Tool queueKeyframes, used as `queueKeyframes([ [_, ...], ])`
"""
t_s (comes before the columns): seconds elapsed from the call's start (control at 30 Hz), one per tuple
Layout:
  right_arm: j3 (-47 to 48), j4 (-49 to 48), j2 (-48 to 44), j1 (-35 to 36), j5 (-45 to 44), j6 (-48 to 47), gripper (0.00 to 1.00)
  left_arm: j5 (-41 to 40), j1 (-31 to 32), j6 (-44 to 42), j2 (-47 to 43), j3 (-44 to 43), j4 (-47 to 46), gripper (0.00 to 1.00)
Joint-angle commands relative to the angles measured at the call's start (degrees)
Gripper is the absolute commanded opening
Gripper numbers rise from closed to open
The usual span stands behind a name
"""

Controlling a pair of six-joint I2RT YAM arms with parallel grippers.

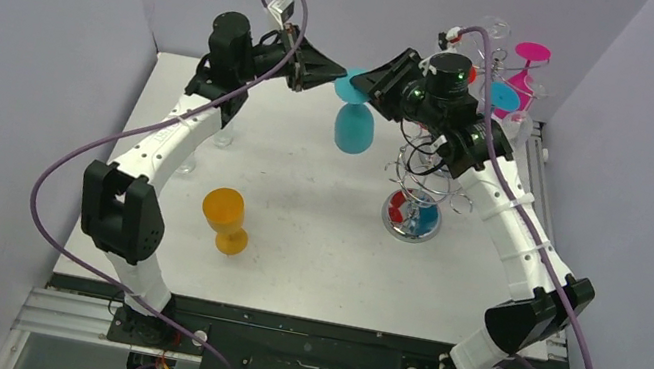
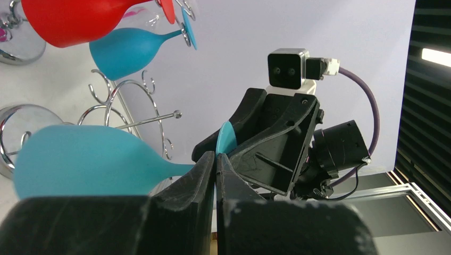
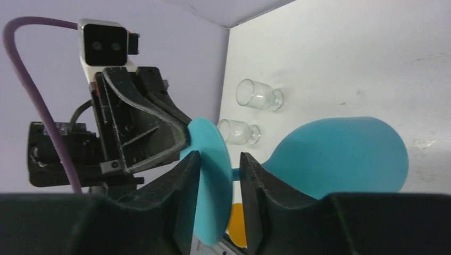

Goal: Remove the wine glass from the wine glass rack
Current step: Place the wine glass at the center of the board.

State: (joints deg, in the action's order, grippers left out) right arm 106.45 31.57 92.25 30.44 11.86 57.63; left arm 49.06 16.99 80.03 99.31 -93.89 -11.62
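Observation:
A teal wine glass [image 1: 353,126] hangs bowl-down in the air left of the chrome wine glass rack [image 1: 419,175], free of its hooks. My left gripper [image 1: 338,75] is shut on the edge of the glass's round foot [image 2: 226,139]; its stem and bowl [image 2: 80,159] run off to the left in the left wrist view. My right gripper [image 3: 219,155] reaches in from the other side. Its jaws straddle the same foot [image 3: 210,159], still open, with a gap on the stem side. The bowl [image 3: 340,156] shows beyond the right finger.
The rack still carries a red glass [image 2: 74,18], another teal glass [image 2: 133,50] and a pink glass [image 1: 532,54]. An orange glass [image 1: 228,218] stands on the white table. Two clear glasses [image 3: 259,95] [image 3: 238,132] stand near the table's left edge.

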Motion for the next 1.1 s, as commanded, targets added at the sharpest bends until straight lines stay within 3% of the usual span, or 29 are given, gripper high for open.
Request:
queueKeyframes([
  [0.0, -3.6, -8.7, -1.9, 0.1, 2.9, 5.2, 0.19, 1.4, -0.2, 1.2, -3.3, 1.1, -5.6, 0.00],
  [0.13, -7.5, -12.3, -3.5, -0.2, 4.5, 8.0, 0.00, 1.4, -0.3, 1.8, -3.3, 1.6, -7.1, 0.00],
  [0.27, -11.4, -18.6, -5.0, -1.8, 7.0, 13.0, 0.00, 1.6, -0.9, 1.9, -3.5, 1.5, -8.3, 0.00],
  [0.3, -12.1, -20.3, -5.1, -2.6, 8.3, 14.5, 0.00, 1.6, -1.4, 2.0, -3.8, 1.7, -8.6, 0.10],
  [0.33, -13.0, -23.7, -5.3, -2.9, 8.8, 17.3, 0.00, 1.6, -2.1, 2.2, -4.1, 2.0, -9.7, 0.30],
  [0.37, -13.2, -25.2, -5.2, -3.6, 9.6, 18.6, 0.00, 1.5, -2.5, 2.2, -4.6, 2.5, -10.1, 0.38],
  [0.4, -13.0, -27.7, -5.1, -3.8, 10.0, 21.1, 0.00, 1.6, -3.3, 2.3, -4.9, 2.7, -10.9, 0.52],
  [0.47, -12.7, -31.8, -4.9, -4.3, 10.4, 24.9, 0.00, 1.7, -4.8, 2.1, -6.5, 4.4, -12.0, 0.70],
  [0.53, -12.4, -35.5, -4.7, -4.5, 10.0, 28.6, 0.00, 1.7, -6.0, 2.1, -7.8, 6.2, -13.8, 0.80],
  [0.7, -12.8, -45.0, -4.7, -4.6, 7.5, 38.4, 0.00, 2.8, -7.5, 2.1, -10.8, 12.8, -19.5, 0.85],
  [0.93, -14.5, -47.6, -7.0, -3.9, 1.2, 43.7, 0.00, 3.9, -8.9, 2.1, -13.4, 20.0, -25.5, 0.90],
  [1.07, -16.6, -52.9, -7.6, -3.3, -0.3, 47.3, 0.00, 3.6, -8.9, 7.6, -12.7, 22.5, -35.8, 0.92],
])
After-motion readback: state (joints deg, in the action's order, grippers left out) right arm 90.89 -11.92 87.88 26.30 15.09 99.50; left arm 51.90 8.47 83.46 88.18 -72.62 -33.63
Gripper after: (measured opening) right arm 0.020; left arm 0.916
